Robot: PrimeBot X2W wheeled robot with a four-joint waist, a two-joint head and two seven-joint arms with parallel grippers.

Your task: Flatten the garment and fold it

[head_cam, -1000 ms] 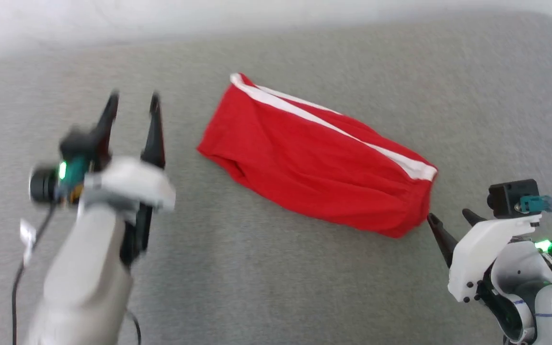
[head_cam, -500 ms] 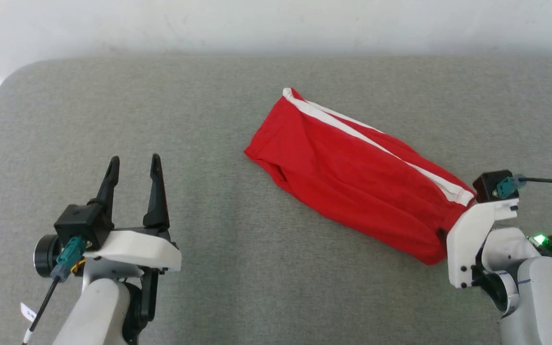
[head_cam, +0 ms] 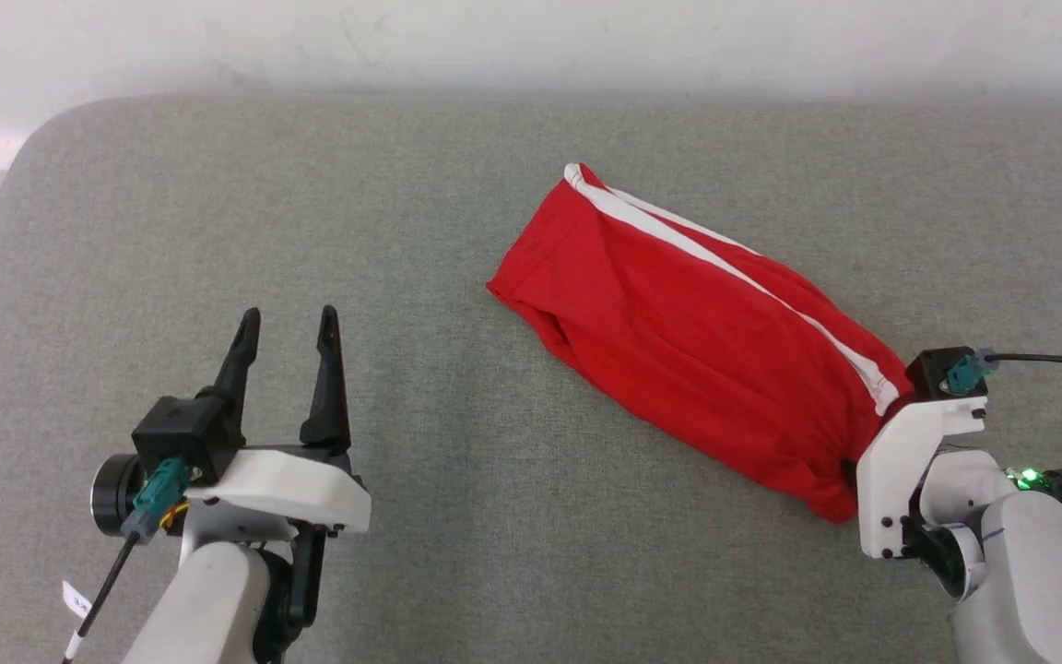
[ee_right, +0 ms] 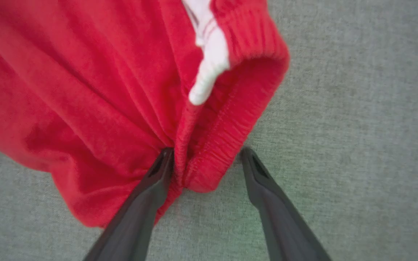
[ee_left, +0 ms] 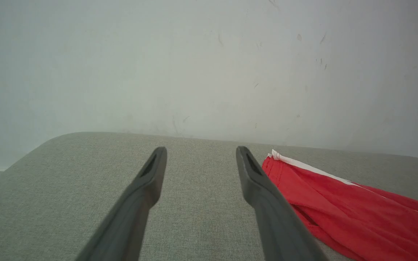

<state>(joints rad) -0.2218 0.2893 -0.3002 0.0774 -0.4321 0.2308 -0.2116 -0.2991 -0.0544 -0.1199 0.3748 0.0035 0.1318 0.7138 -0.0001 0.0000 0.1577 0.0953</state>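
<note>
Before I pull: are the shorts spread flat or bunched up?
Bunched. The garment lies as a narrow, wrinkled bundle, its gathered waistband between the fingers of the open right gripper.

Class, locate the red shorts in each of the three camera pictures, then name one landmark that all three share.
Head view: the garment lies slanted, right of centre, running toward the lower right.
Left wrist view: the garment is at the lower right, beside the open left gripper.
Right wrist view: the garment covers the upper left and centre, with a waistband fold between the fingers of the open right gripper.
Shared landmark: the white stripe.
</note>
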